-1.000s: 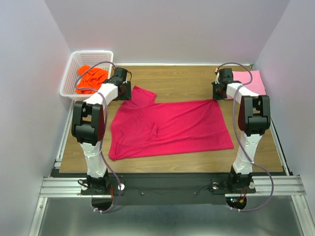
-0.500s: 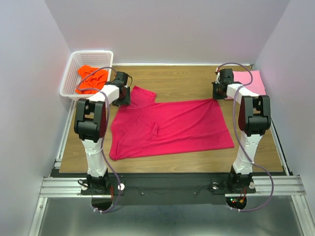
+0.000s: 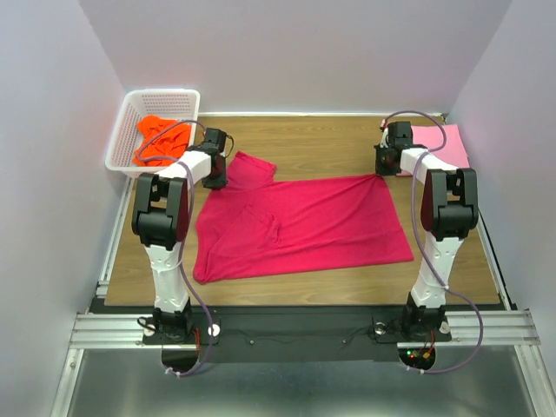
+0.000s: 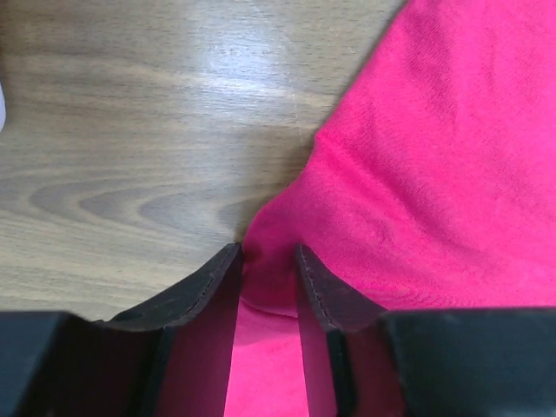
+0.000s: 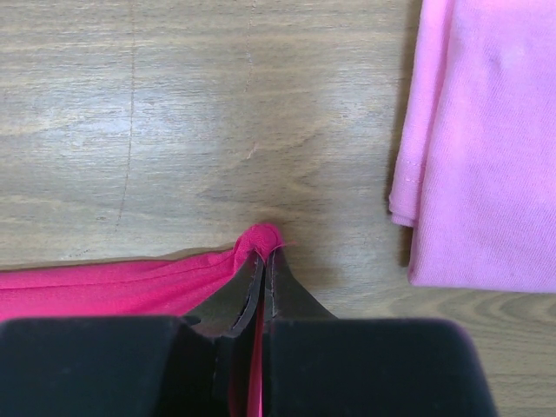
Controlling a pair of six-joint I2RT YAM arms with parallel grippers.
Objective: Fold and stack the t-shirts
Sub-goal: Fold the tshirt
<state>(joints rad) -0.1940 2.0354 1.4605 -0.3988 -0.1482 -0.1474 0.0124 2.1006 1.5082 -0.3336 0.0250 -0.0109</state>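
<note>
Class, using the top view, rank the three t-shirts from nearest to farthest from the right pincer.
1. Crimson t-shirt: its corner is pinched in the right pincer.
2. Pink t-shirt: just right of it, back corner.
3. Orange t-shirt: far left, in the basket.

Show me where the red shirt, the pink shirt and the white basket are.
red t-shirt (image 3: 321, 221), top view, middle of its spread-out body.
pink t-shirt (image 3: 447, 143), top view, upper face of the folded cloth.
white basket (image 3: 165, 93), top view, its far rim.
</note>
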